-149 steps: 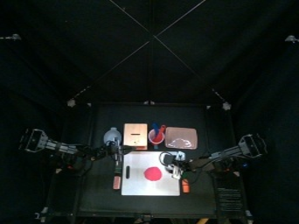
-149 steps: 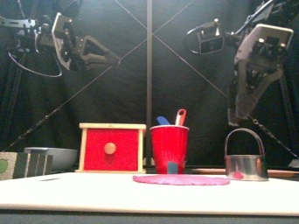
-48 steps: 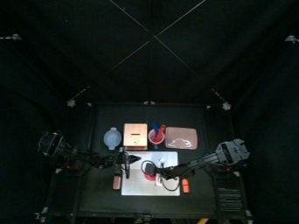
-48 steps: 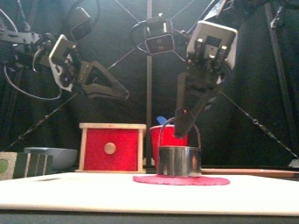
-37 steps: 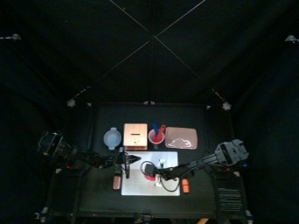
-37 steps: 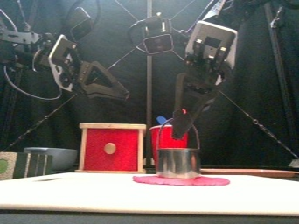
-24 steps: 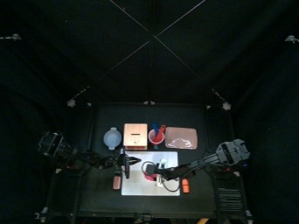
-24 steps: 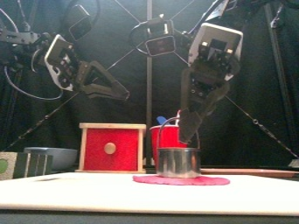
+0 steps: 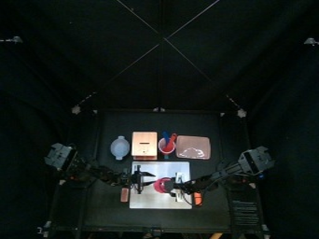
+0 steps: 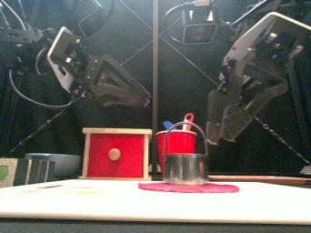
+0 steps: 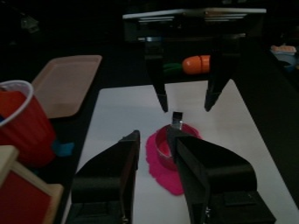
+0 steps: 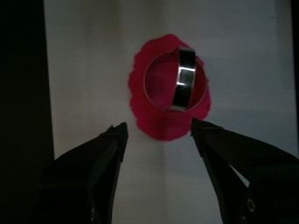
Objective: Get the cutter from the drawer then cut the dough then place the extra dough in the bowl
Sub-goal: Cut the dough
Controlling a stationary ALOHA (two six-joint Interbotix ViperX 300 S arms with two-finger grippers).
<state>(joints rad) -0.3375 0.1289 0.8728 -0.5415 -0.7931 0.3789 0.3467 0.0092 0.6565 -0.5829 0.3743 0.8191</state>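
A flat red dough disc [image 9: 163, 185] lies on the white cutting board [image 9: 147, 198]. The round metal cutter [image 10: 186, 168] stands on the dough [image 10: 186, 187] with its wire handle up, and nothing holds it. My right gripper [image 10: 223, 132] hangs open above and to the right of it. My left gripper [image 10: 131, 96] is open too, high on the left. In the right wrist view the cutter [image 12: 177, 79] sits on the dough [image 12: 163, 118] beyond my open right gripper [image 12: 158, 131]. The left wrist view shows the dough [image 11: 167, 166] between the open jaws.
The wooden box [image 9: 145, 144] with its red drawer front [image 10: 116, 155], the red cup [image 9: 167, 144] with knives, the pink tray [image 9: 195, 147] and the blue-grey bowl [image 9: 119, 147] line the back. An orange toy [image 9: 123, 195] lies left of the board, another [image 9: 200, 197] at its right edge.
The right gripper has let go of the cutter's handle, opened and drawn up and to the right. The left gripper has opened wide. The cutter stays on the dough.
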